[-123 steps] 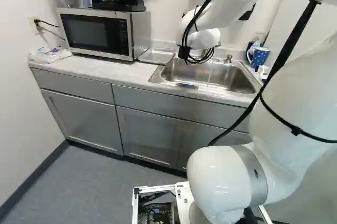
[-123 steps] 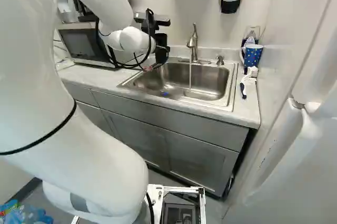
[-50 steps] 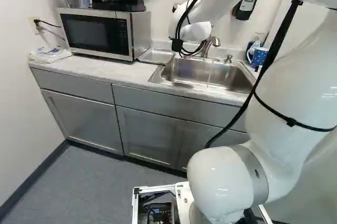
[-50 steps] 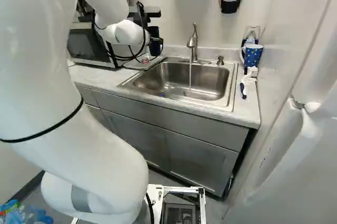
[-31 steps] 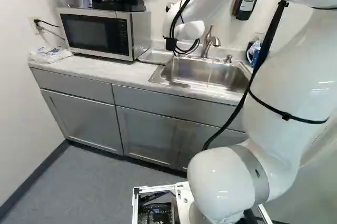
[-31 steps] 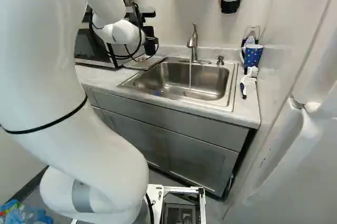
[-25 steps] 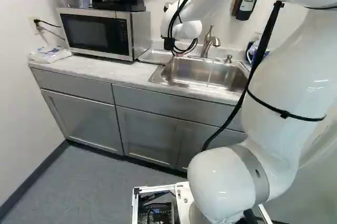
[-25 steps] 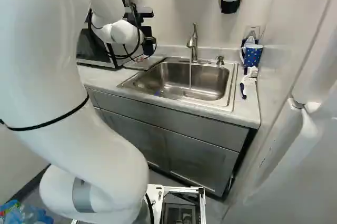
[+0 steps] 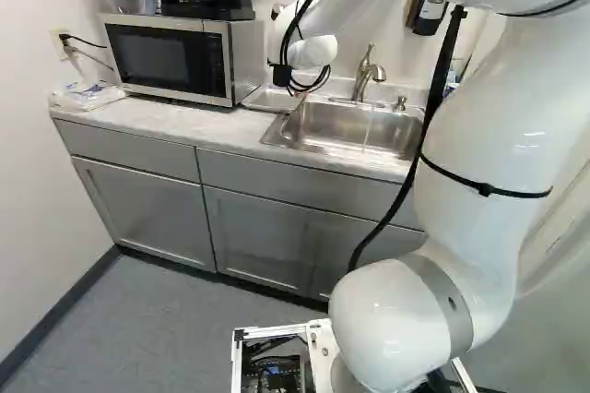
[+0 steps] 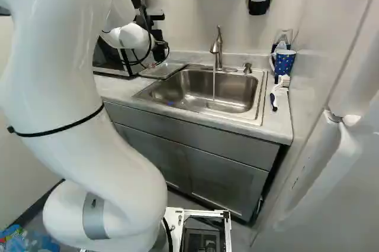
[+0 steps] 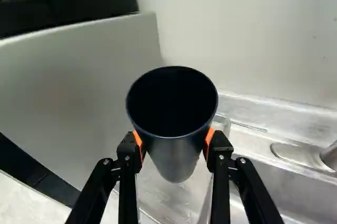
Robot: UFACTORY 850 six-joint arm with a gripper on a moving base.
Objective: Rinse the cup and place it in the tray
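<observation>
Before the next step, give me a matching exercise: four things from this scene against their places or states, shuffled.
1. Dark cup
2. Faucet
3. Blue mug
4. Tray

A. Running water
B. Between microwave and sink
C. Held in the gripper
D. Right of the sink, right base view

Pairs: 1-C, 2-A, 3-D, 4-B

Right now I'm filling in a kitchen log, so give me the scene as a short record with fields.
gripper: shut on the dark cup
cup on tray yet: no
tray: between microwave and sink
faucet: running into the sink
spotted mug: at the right of the right base view
</observation>
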